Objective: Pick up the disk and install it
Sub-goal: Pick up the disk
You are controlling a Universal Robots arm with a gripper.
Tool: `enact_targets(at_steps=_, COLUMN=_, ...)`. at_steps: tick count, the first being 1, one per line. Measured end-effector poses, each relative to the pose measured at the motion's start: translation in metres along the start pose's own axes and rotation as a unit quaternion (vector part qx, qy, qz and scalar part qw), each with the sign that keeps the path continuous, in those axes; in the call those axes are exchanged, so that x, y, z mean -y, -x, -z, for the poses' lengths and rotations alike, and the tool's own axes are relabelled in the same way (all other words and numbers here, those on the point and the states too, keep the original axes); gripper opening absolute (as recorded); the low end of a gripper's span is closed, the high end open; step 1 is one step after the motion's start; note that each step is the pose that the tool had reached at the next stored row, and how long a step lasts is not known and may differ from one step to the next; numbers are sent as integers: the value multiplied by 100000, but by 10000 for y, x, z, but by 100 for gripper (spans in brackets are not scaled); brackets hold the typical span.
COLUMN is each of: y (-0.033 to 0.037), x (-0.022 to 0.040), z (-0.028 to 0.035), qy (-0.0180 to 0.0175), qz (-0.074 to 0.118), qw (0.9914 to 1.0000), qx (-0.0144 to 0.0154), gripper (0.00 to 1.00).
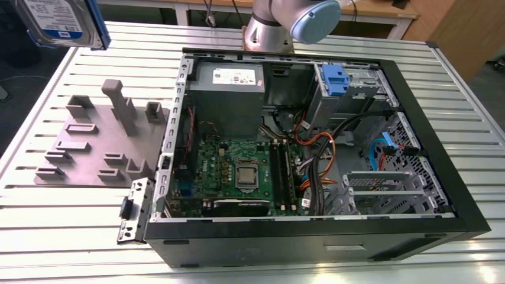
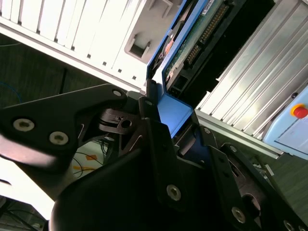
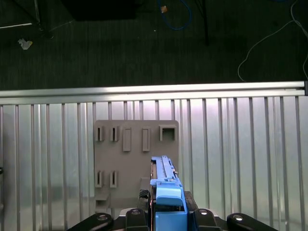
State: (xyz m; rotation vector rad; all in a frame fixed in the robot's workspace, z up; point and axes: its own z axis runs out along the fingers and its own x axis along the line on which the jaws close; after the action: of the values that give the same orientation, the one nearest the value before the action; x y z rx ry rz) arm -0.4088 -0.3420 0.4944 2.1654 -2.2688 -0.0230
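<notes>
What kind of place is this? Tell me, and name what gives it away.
Probably a robotics lab bench for computer assembly: an open computer case sits on a slotted metal table beside a grey fixture plate, and the gripper holds the disk aloft.

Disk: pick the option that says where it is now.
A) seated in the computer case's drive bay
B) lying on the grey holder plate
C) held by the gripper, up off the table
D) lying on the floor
C: in the exterior view the disk hangs in the air, and in the first wrist view the gripper is clamped on its blue frame above the table.
</notes>
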Motion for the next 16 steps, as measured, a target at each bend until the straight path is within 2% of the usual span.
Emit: enact_targets(at_steps=16, y=3, x=67, z=1, qy=2, qz=4, qw=100000, qx=-1, gripper=36)
